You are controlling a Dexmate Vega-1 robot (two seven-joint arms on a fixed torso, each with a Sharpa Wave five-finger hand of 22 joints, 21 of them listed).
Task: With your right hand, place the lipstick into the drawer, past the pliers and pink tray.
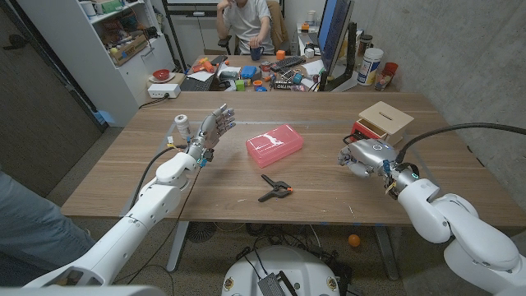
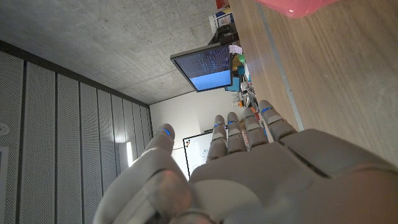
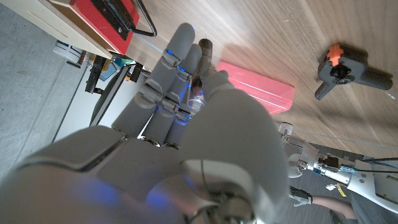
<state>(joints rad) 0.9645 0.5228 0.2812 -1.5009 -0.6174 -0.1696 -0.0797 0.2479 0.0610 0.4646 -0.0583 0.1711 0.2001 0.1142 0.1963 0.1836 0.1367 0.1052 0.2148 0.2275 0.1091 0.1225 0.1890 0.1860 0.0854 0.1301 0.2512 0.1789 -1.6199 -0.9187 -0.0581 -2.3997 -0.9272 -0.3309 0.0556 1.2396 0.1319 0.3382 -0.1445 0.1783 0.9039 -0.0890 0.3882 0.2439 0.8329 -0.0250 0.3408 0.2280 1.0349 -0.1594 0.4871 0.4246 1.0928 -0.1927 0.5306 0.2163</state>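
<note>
My right hand (image 1: 362,156) hovers over the table's right side, fingers curled around the lipstick (image 3: 203,46). Only the lipstick's dark tip shows past the fingers (image 3: 180,50). Just behind the hand stands a small wooden box (image 1: 386,117) with a red drawer (image 1: 366,129) facing it; the wrist view shows the drawer (image 3: 118,18) close ahead of the fingertips. The pink tray (image 1: 274,145) lies at the table's middle. The black pliers with orange tips (image 1: 275,188) lie in front of it. My left hand (image 1: 215,127) is raised on the left, fingers spread, holding nothing.
A small white can (image 1: 182,125) stands just left of my left hand. A cluttered desk (image 1: 246,78) with a monitor (image 1: 333,33) sits beyond the far edge, with a person (image 1: 246,20) seated there. Someone's leg (image 1: 25,226) is at the near left.
</note>
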